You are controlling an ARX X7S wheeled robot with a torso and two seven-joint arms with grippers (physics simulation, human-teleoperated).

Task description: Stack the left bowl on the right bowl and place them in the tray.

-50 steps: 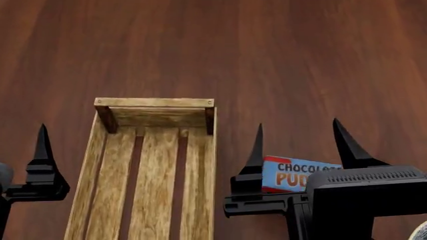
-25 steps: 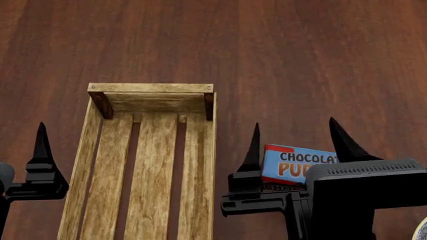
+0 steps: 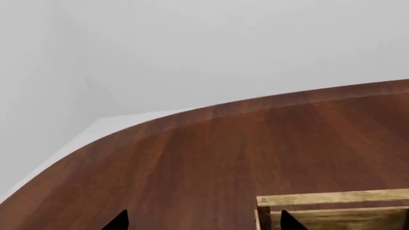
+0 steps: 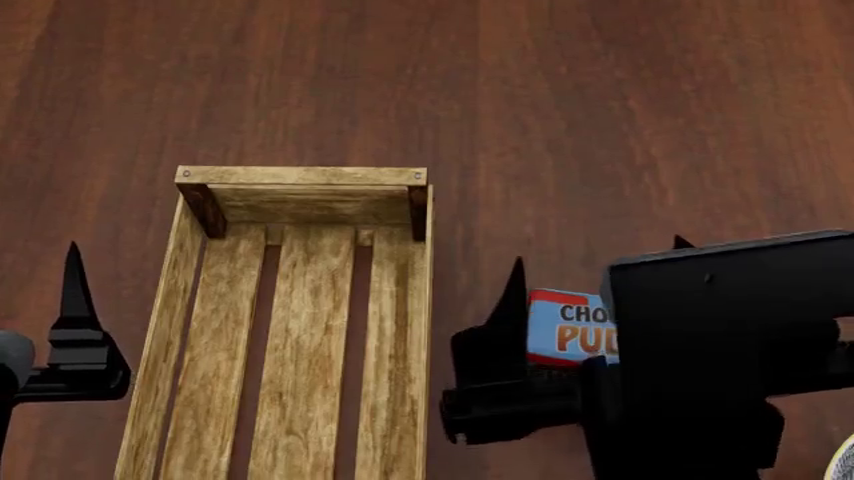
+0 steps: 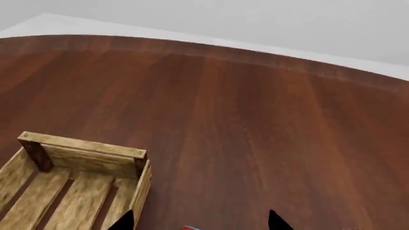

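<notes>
The rim of a white bowl shows at the bottom right corner of the head view. The tray (image 4: 296, 186), a long light-wood crate with a slatted bottom, lies empty at the centre-left of the head view. Its far end also shows in the left wrist view (image 3: 332, 197) and the right wrist view (image 5: 83, 146). My left gripper (image 3: 203, 223) is open and empty, left of the tray; only one finger (image 4: 74, 300) shows in the head view. My right gripper (image 4: 599, 252) is open and empty, right of the tray, straddling the pudding box from above. Its far finger is mostly hidden by the wrist body.
A blue chocolate pudding box (image 4: 571, 328) lies on the dark wooden table (image 4: 561, 110) just right of the tray, partly under my right wrist. A red sliver of it shows in the right wrist view (image 5: 189, 228). The table's curved far edge (image 5: 255, 52) meets a grey wall.
The head view first shifted so the tray sits higher in frame. Then my right wrist rose toward the camera and now covers more of the pudding box. The left finger drifted slightly left.
</notes>
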